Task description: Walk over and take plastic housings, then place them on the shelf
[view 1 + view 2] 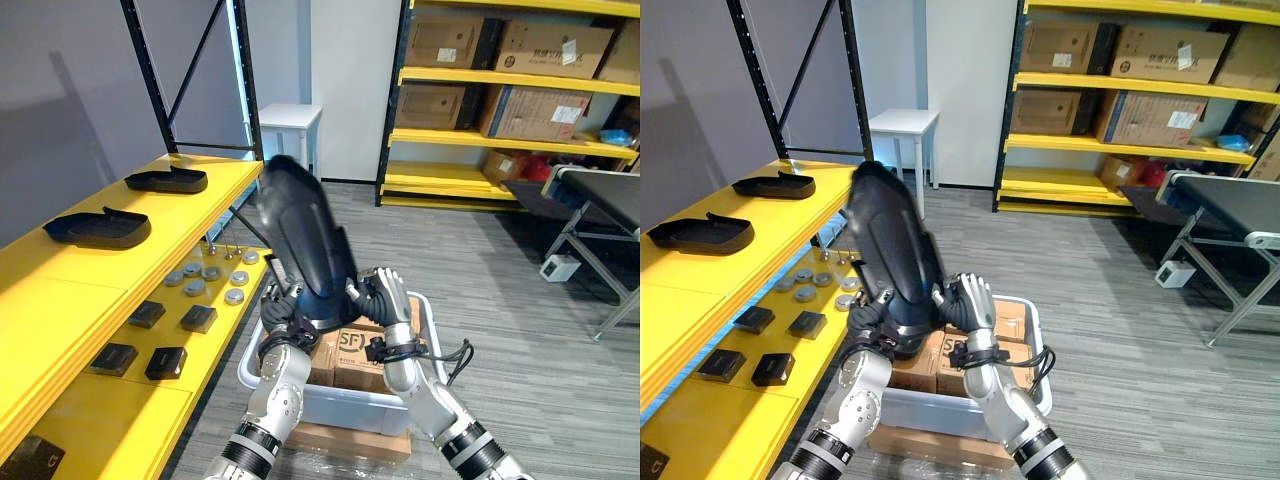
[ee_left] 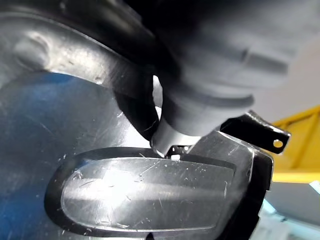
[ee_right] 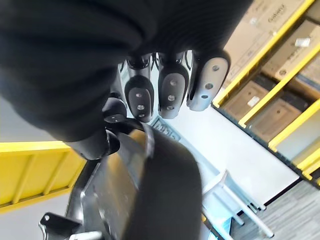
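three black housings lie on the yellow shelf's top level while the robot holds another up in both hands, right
Not three, two: the far housing and the near housing lie on the yellow shelf, as the left eye view shows. The left hand and right hand do hold a third housing up.

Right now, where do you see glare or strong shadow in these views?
Left wrist view: bright glare streaks the glossy black housing. Left eye view: the shelf frame throws a slanted shadow on the grey wall. Right wrist view: the housing is dark against a bright background.
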Motion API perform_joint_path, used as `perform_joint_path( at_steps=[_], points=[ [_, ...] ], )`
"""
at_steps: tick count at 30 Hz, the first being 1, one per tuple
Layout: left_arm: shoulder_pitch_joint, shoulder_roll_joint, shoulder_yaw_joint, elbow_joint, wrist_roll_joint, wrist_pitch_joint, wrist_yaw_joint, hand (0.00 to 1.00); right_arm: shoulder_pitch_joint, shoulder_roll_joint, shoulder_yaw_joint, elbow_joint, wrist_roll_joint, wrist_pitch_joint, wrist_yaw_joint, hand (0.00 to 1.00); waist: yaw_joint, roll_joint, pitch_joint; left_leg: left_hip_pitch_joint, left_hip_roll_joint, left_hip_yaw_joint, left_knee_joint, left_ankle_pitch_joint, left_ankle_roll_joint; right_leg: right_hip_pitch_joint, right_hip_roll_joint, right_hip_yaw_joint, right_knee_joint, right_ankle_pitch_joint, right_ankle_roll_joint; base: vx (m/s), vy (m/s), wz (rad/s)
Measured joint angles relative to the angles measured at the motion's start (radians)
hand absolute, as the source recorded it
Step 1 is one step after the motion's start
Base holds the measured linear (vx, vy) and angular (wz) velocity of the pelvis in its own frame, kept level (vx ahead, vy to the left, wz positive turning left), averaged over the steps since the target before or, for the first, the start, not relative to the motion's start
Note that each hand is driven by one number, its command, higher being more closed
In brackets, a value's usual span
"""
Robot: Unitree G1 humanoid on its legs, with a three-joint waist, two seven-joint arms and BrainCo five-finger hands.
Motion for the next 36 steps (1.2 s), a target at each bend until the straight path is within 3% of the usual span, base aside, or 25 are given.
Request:
perform_joint_path(
  at_steps=[4,9,10,11,12,13,15,16,18,20,22,23,24,25,26,27,28,29,30,33,35,36],
  points=[
    [0.001,0.017,-0.001,0.0,0.0,0.004,-0.031,1.0,0.0,-0.014,0.015,0.0,0.021,-0.008,0.0,0.0,0.015,0.0,0.0,-0.01,0.0,-0.029,0.0,0.001,0.001,0.005,0.002,-0.023,0.0,0.0,0.0,-0.01,0.008,0.2],
    [0.018,0.038,0.006,-0.013,0.035,0.007,-0.07,1.0,0.002,-0.033,0.032,-0.001,0.091,-0.043,0.008,0.0,0.024,0.002,0.001,-0.081,-0.014,-0.077,0.028,0.012,0.021,0.016,-0.004,-0.126,0.0,-0.01,0.001,0.0,0.005,0.61],
    [0.034,0.025,0.016,-0.046,0.083,0.013,-0.07,1.0,0.022,-0.033,0.018,-0.016,0.102,-0.055,0.009,0.0,0.021,0.003,0.002,-0.111,-0.011,0.019,0.037,-0.005,0.081,0.02,-0.017,-0.177,0.001,-0.014,0.006,0.02,0.046,1.23],
    [0.047,0.007,0.029,-0.081,0.152,0.023,-0.069,1.0,0.051,-0.032,-0.005,-0.05,0.104,-0.069,0.01,0.0,0.021,0.006,0.01,-0.136,0.015,0.18,0.069,-0.024,0.115,0.027,-0.03,-0.228,0.01,-0.021,0.014,0.03,0.055,1.31],
    [0.053,-0.004,0.043,-0.096,0.207,0.032,-0.065,1.0,0.066,-0.031,-0.017,-0.067,0.112,-0.077,0.013,0.0,0.022,0.01,0.014,-0.146,0.032,0.263,0.094,-0.025,0.133,0.031,-0.04,-0.253,0.02,-0.029,0.023,0.07,0.055,1.29],
    [0.066,-0.026,0.074,-0.132,0.318,0.05,-0.062,1.0,0.089,-0.024,-0.037,-0.084,0.137,-0.091,0.022,0.0,0.025,0.019,0.027,-0.151,0.072,0.438,0.148,-0.027,0.151,0.043,-0.059,-0.289,0.048,-0.049,0.037,0.08,0.064,1.01],
    [0.085,-0.033,0.129,-0.191,0.54,0.09,-0.023,1.0,0.151,0.002,-0.085,-0.138,0.146,-0.108,0.033,0.0,0.023,0.021,0.029,-0.149,0.129,0.693,0.226,-0.038,0.156,0.051,-0.096,-0.341,0.093,-0.086,0.069,0.18,0.11,0.98],
    [0.091,-0.028,0.16,-0.219,0.641,0.106,0.001,1.0,0.176,0.016,-0.108,-0.175,0.162,-0.118,0.038,0.0,0.023,0.02,0.034,-0.149,0.138,0.755,0.25,-0.038,0.157,0.051,-0.113,-0.353,0.106,-0.094,0.077,0.24,0.157,0.63],
    [0.139,-0.006,0.253,-0.278,0.846,0.142,0.064,1.0,0.255,0.037,-0.161,-0.277,0.229,-0.145,0.061,0.0,0.022,0.01,0.047,-0.146,0.106,0.77,0.263,-0.044,0.153,0.061,-0.151,-0.359,0.105,-0.095,0.081,0.17,0.138,0.23],
    [0.169,0.0,0.295,-0.289,0.939,0.171,0.095,1.0,0.323,0.051,-0.21,-0.323,0.26,-0.159,0.08,0.0,0.018,0.0,0.052,-0.118,0.059,0.757,0.223,-0.04,0.156,0.091,-0.179,-0.381,0.102,-0.092,0.088,0.13,0.097,0.34],
    [0.216,-0.011,0.323,-0.321,1.058,0.207,0.132,1.0,0.381,0.061,-0.273,-0.324,0.301,-0.167,0.104,0.0,0.012,-0.01,0.061,-0.068,-0.014,0.734,0.154,-0.047,0.153,0.115,-0.247,-0.425,0.183,-0.106,0.106,0.14,0.149,0.57],
    [0.228,-0.026,0.319,-0.326,1.098,0.215,0.136,1.0,0.405,0.061,-0.306,-0.324,0.318,-0.167,0.11,0.0,0.0,-0.003,0.065,-0.057,-0.033,0.697,0.141,-0.053,0.153,0.11,-0.287,-0.45,0.29,-0.118,0.09,0.11,0.193,1.04],
    [0.234,-0.033,0.301,-0.331,1.144,0.221,0.137,1.0,0.44,0.064,-0.338,-0.324,0.339,-0.166,0.111,0.0,-0.015,-0.006,0.069,-0.03,-0.062,0.645,0.129,-0.063,0.159,0.084,-0.365,-0.445,0.492,-0.119,0.058,0.09,0.18,1.11],
    [0.235,-0.03,0.295,-0.338,1.165,0.222,0.138,1.0,0.451,0.069,-0.347,-0.325,0.342,-0.167,0.116,0.0,-0.022,-0.013,0.074,-0.014,-0.079,0.616,0.124,-0.068,0.165,0.063,-0.405,-0.422,0.601,-0.105,0.007,0.09,0.222,1.33],
    [0.236,-0.023,0.292,-0.364,1.2,0.223,0.146,1.0,0.463,0.085,-0.354,-0.324,0.345,-0.168,0.125,0.0,-0.04,-0.023,0.083,0.002,-0.094,0.556,0.12,-0.082,0.181,-0.012,-0.452,-0.317,0.785,-0.06,-0.08,0.09,0.121,1.36],
    [0.235,-0.011,0.293,-0.394,1.231,0.223,0.167,1.0,0.463,0.113,-0.356,-0.324,0.362,-0.18,0.135,0.0,-0.058,-0.032,0.084,-0.006,-0.095,0.497,0.118,-0.089,0.189,-0.092,-0.417,-0.21,0.895,-0.15,-0.035,0.12,0.029,1.48],
    [0.237,-0.007,0.303,-0.409,1.248,0.223,0.181,1.0,0.463,0.13,-0.355,-0.324,0.376,-0.192,0.141,0.0,-0.057,-0.028,0.087,-0.006,-0.092,0.46,0.111,-0.09,0.19,-0.137,-0.371,-0.157,0.914,-0.203,-0.025,0.12,-0.07,1.16],
    [0.241,-0.006,0.309,-0.417,1.258,0.223,0.191,1.0,0.462,0.138,-0.355,-0.324,0.386,-0.197,0.143,0.0,-0.056,-0.027,0.088,-0.005,-0.093,0.439,0.106,-0.09,0.191,-0.158,-0.342,-0.131,0.899,-0.229,-0.019,0.18,-0.135,1.19],
    [0.256,-0.005,0.329,-0.431,1.268,0.221,0.207,1.0,0.461,0.148,-0.357,-0.321,0.417,-0.206,0.147,0.0,-0.055,-0.027,0.089,-0.001,-0.1,0.384,0.102,-0.091,0.192,-0.193,-0.272,-0.074,0.791,-0.26,-0.009,0.16,-0.122,1.06],
    [0.29,-0.002,0.336,-0.443,1.273,0.221,0.214,1.0,0.466,0.147,-0.376,-0.311,0.47,-0.215,0.147,0.0,-0.054,-0.022,0.097,0.003,-0.106,0.296,0.099,-0.091,0.189,-0.215,-0.151,0.087,0.547,-0.262,-0.003,0.17,-0.181,1.18],
    [0.296,-0.004,0.33,-0.442,1.259,0.214,0.211,1.0,0.472,0.146,-0.419,-0.307,0.495,-0.216,0.146,0.0,-0.064,-0.025,0.104,-0.01,-0.114,0.18,0.111,-0.093,0.16,-0.222,-0.048,0.342,0.361,-0.247,0.005,0.19,-0.267,1.46],
    [0.296,-0.004,0.327,-0.442,1.247,0.209,0.21,1.0,0.475,0.147,-0.433,-0.307,0.495,-0.217,0.146,0.0,-0.067,-0.031,0.108,-0.011,-0.122,0.152,0.112,-0.094,0.149,-0.218,-0.038,0.388,0.324,-0.233,0.009,0.2,-0.289,1.58]
  ],
)
